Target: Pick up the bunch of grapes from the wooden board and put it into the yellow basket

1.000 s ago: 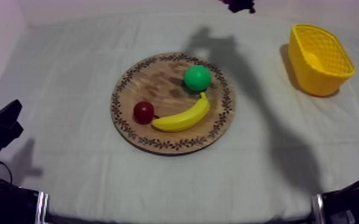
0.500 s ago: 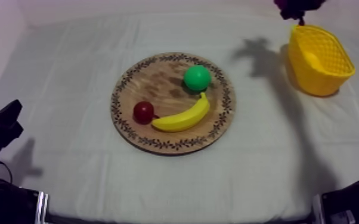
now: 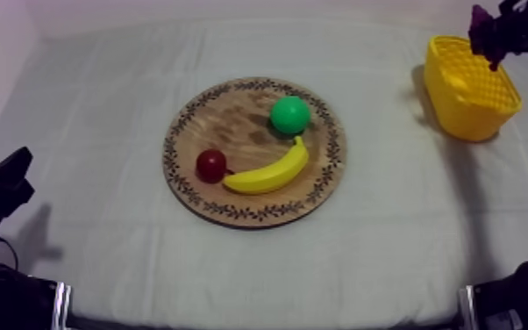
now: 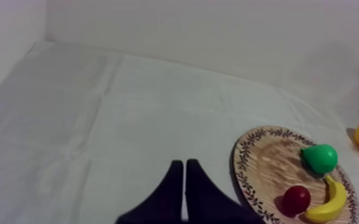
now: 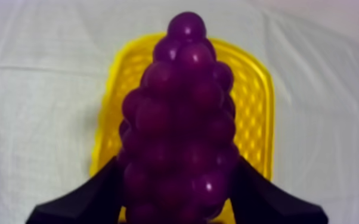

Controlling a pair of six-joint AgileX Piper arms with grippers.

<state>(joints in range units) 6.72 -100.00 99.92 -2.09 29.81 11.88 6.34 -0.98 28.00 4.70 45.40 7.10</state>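
The right jaws grip the purple bunch of grapes (image 5: pixel 179 119) over the yellow mesh basket (image 5: pixel 256 107), clear of the round wooden board (image 3: pixel 232 123). By my judgement only the release is left. The left jaws are pressed together, empty.
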